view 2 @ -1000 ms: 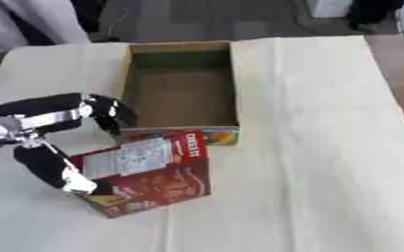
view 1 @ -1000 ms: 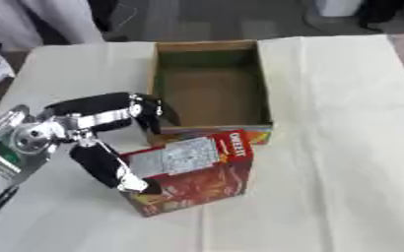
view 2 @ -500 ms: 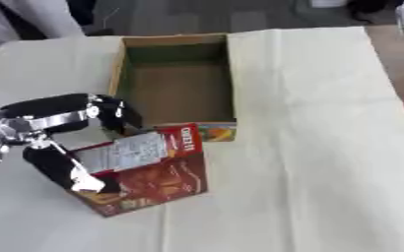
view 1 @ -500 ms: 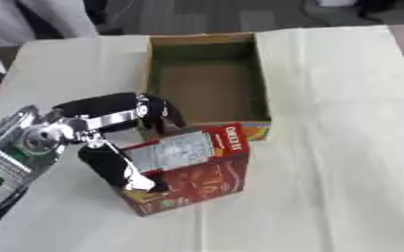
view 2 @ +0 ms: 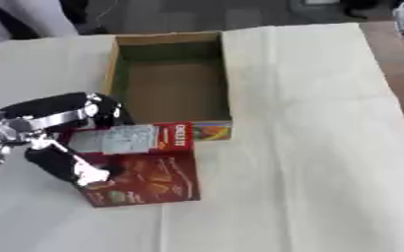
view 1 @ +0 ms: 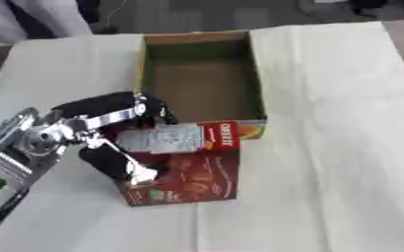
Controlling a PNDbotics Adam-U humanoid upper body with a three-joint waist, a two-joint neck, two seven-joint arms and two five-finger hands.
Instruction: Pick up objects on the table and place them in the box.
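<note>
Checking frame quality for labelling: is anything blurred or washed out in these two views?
Left eye view: the robot hand and the red carton are smeared, print unreadable. Right eye view: similarly soft; the white tablecloth looks bright and flat, while the box interior stays dim.

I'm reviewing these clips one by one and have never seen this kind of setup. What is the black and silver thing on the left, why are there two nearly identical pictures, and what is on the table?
The two pictures come from the two eyes of one camera in a humanoid robot's head, looking down at the table, so they are nearly the same. The black and silver thing is the robot's left hand, reaching in from the left; a person drives it. Its fingers are curled round a red snack box, which has a white label panel on top. Behind it, an open cardboard box stands on the white tablecloth; nothing shows inside it. The snack box's top edge is close to the cardboard box's near wall. The right hand is not in either picture.
</note>
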